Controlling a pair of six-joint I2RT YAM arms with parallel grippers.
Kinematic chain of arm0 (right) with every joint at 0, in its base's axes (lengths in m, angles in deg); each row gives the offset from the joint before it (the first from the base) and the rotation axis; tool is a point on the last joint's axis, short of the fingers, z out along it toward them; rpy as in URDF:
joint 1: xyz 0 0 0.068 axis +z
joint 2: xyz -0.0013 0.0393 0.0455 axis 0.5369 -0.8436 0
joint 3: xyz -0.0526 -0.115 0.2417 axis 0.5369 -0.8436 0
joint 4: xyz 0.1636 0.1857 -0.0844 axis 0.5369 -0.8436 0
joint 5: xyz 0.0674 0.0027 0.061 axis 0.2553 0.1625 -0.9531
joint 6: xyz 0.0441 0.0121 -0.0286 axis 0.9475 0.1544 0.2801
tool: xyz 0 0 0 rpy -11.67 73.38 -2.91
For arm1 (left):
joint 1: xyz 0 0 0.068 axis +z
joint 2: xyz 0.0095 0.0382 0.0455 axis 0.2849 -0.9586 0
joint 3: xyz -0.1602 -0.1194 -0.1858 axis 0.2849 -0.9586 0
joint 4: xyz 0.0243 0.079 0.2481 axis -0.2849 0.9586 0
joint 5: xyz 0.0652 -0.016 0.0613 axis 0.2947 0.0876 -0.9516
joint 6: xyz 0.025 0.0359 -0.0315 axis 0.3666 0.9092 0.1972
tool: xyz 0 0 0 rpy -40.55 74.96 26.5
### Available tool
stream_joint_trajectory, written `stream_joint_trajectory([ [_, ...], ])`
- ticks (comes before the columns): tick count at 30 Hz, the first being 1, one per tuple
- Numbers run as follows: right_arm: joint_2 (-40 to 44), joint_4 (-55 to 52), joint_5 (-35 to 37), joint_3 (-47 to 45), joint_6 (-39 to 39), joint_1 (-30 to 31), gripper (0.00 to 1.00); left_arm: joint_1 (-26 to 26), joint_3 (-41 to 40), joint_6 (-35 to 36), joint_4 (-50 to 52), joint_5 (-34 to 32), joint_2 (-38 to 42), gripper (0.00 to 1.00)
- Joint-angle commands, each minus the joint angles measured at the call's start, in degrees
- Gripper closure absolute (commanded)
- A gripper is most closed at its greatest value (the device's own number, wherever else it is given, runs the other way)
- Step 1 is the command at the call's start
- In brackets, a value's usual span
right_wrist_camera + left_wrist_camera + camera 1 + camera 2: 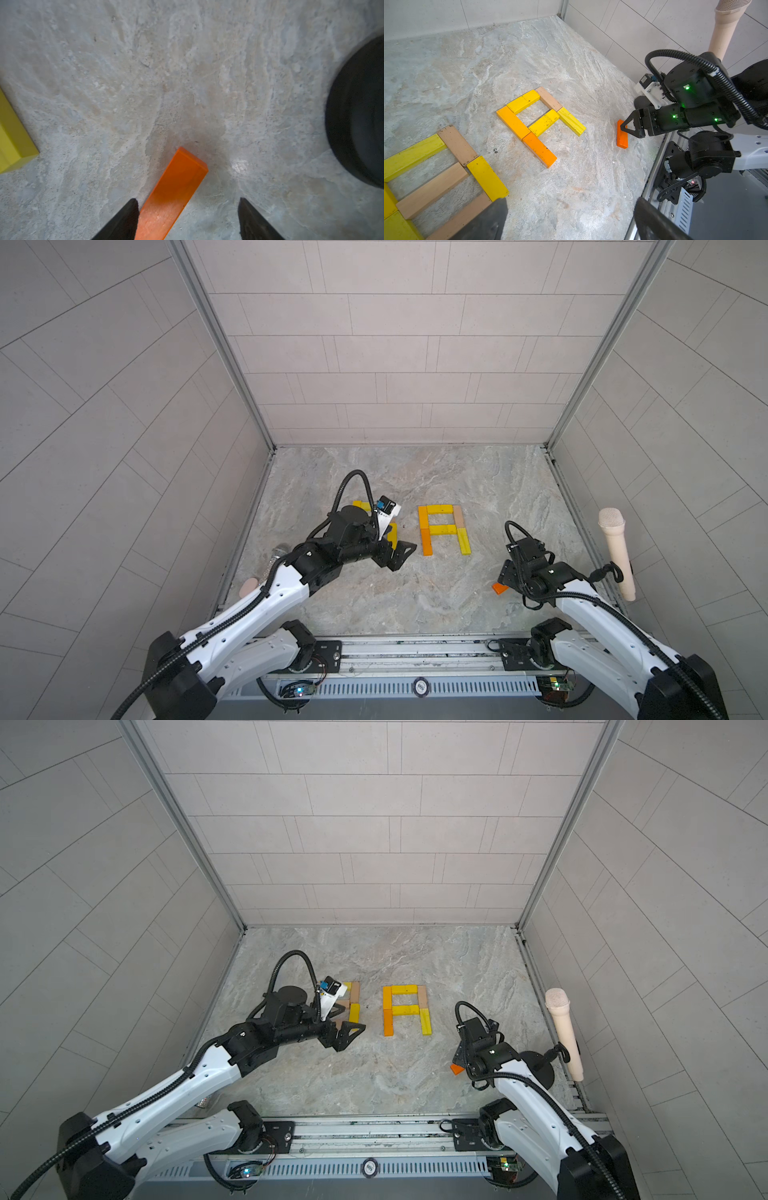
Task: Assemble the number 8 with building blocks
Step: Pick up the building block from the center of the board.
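Left arm [257, 605] over number 8 [456, 143], beige microphone [619, 556] beside right gripper [188, 200], seemingly apart

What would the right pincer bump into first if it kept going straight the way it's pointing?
The loose orange block. The right pincer points down with open jaws, and the block lies between them, close to one finger. Under it is the table. Whether they touch is unclear.

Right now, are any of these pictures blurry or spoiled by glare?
Right wrist view: soft throughout, the yellow block and dark disc at the edges smeared, a small glare spot on the table beside the orange block. Left wrist view: blocks crisp, only the near fingertips blurred. Both top views: even light, no glare.
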Motion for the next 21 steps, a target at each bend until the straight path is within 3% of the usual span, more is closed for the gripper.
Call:
stream_joint_trajectory([
  [1, -1.12, 3.05, -2.52, -0.78, 0.83, -0.65, 0.26, -0.27, 0.65, 0.04, -1.39, 0.52, -0.3, 0.0],
  [11, -5.88, 6.99, -4.39, -1.66, -0.4, -0.63, 0.35, -0.34, 0.51, 0.02, -1.47, 0.27, -0.59, 0.0],
  [21, -8.98, 7.62, -6.68, 0.46, -1.45, -0.63, 0.6, -0.27, 0.36, -0.14, -1.4, 0.38, -0.62, 0.0],
])
